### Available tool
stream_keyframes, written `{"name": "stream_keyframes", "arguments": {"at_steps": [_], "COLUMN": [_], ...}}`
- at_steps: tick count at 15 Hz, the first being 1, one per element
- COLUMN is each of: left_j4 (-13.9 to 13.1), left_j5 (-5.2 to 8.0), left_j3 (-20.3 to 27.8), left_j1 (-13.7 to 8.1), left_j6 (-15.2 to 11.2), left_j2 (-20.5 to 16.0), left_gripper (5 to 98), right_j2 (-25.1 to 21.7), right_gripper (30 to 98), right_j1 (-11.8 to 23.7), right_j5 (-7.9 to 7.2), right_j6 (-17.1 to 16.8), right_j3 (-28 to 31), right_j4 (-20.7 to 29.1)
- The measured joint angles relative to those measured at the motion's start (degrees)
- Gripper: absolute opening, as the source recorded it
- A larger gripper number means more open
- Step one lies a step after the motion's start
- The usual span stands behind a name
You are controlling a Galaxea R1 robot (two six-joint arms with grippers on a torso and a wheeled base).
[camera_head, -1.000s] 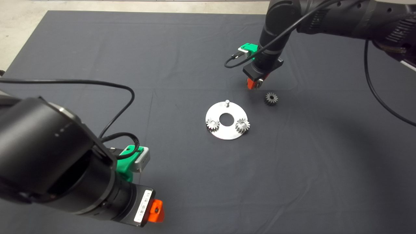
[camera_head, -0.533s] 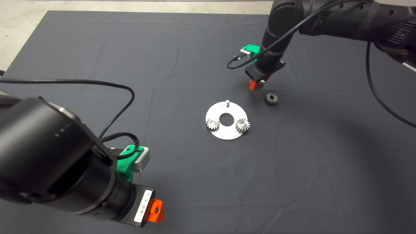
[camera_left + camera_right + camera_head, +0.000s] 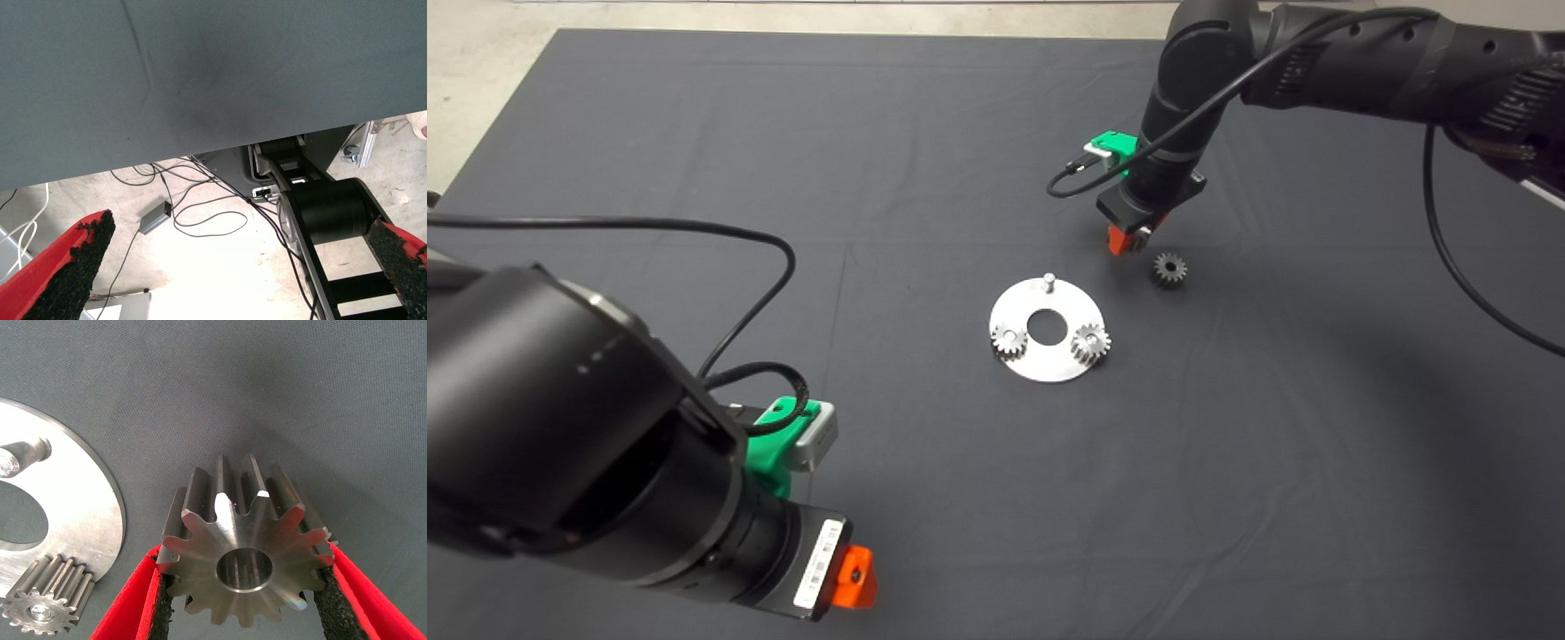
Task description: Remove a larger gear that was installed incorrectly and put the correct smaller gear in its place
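Observation:
My right gripper [image 3: 1129, 238] hangs over the mat just behind the round steel plate [image 3: 1067, 360], shut on the larger gear [image 3: 247, 547], a shiny gear with broad teeth held between the red fingers [image 3: 127, 613]. The plate's back peg [image 3: 1049, 280] is bare. Two small fine-toothed gears [image 3: 1009, 340] [image 3: 1090, 341] sit on the plate. The smaller gear [image 3: 1168, 268] lies loose on the mat, right of the plate and close to my right gripper. My left gripper [image 3: 854, 578] is parked at the lower left, open and empty.
The plate has a round centre hole [image 3: 1046, 326]. The left wrist view shows the mat's edge [image 3: 200, 80], cables on the floor [image 3: 200, 213] and part of the robot's base [image 3: 327, 213]. The right arm's cable [image 3: 1076, 173] loops beside its wrist.
My right gripper has shifted slightly to the right and nearer the loose small gear, still holding the larger gear. The left arm has not moved.

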Motion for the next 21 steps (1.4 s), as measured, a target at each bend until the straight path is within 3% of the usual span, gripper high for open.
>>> {"name": "stream_keyframes", "arguments": {"at_steps": [6,21], "left_j4": [0.0,0.0], "left_j5": [0.00,-0.02], "left_j3": [0.0,0.0], "left_j1": [0.0,0.0], "left_j6": [0.0,0.0], "left_j2": [0.0,0.0], "left_gripper": [98.1,98.1], "right_j2": [0.1,0.1], "right_gripper": [47.0,47.0], "right_j1": [-2.3,-2.5], "right_j5": [0.00,0.04], "right_j6": [0.0,0.0], "right_j3": [0.0,0.4], "right_j4": [0.0,0.0]}}
